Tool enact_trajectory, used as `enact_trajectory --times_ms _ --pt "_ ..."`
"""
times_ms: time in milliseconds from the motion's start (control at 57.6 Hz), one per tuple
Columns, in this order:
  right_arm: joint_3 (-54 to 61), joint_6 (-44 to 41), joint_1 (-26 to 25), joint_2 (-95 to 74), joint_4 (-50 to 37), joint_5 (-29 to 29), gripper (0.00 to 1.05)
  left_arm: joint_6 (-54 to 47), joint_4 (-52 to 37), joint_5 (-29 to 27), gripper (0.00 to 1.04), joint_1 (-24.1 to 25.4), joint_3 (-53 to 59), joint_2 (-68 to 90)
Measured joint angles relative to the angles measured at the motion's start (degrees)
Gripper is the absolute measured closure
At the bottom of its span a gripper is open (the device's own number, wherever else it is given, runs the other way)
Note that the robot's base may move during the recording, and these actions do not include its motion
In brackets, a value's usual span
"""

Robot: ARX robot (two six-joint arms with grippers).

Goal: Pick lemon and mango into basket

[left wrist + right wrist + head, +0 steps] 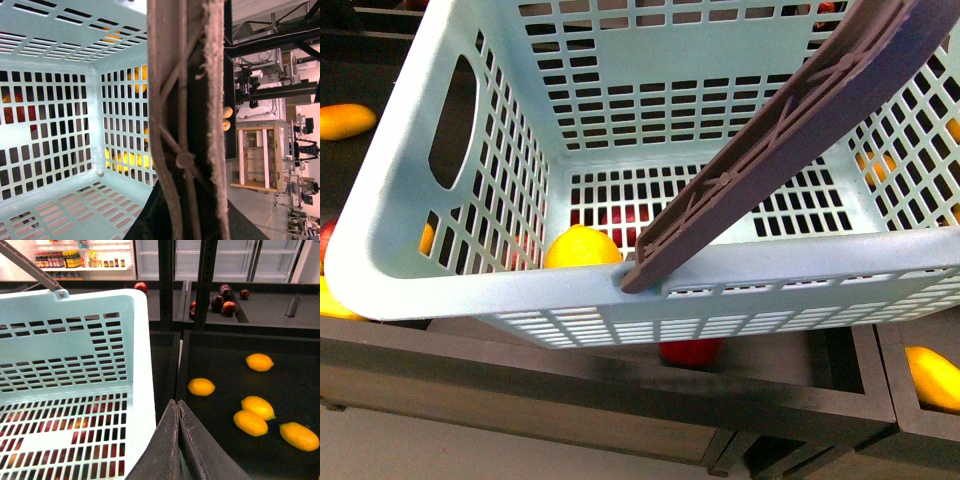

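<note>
Right claw (pixel 176 407), clenched on nothing, hangs just beside the basket (pixel 75 340) with a lemon (pixel 259 362) ahead, seemingly poised to pick.

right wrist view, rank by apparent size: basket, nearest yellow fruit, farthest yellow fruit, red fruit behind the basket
1. basket, by far the largest
2. nearest yellow fruit
3. farthest yellow fruit, which looks only slightly smaller; its distance may explain that
4. red fruit, which looks smallest but is also farthest from the camera
</note>
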State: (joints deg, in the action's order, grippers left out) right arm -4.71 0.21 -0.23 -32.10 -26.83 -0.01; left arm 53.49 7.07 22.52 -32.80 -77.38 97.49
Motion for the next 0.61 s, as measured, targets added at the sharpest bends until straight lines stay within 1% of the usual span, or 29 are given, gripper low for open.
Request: enact_trajectory --times_ms 70,87,226,313,573,608 --pt "0.8 0.0 0.0 2.4 1.4 0.0 1.03 0.0 0.0 0.0 1.0 0.0 0.0 0.0" --pt "0.9 0.0 0.0 2.7 1.6 0.0 1.01 0.0 0.0 0.0 1.0 0.0 0.0 0.0" --pt "1.1 0.0 0.0 3.4 1.8 0.0 0.66 0.0 0.0 0.0 1.0 0.0 0.0 0.0" --pt "1.2 0.0 0.0 3.4 1.8 0.0 0.48 0.0 0.0 0.0 1.0 0.0 0.0 0.0" --pt "1.2 0.0 0.0 3.4 1.8 0.0 0.08 0.0 0.0 0.0 1.0 0.0 0.0 0.0" --pt "1.2 0.0 0.0 3.4 1.8 0.0 0.07 0.0 0.0 0.0 1.0 0.0 0.0 0.0"
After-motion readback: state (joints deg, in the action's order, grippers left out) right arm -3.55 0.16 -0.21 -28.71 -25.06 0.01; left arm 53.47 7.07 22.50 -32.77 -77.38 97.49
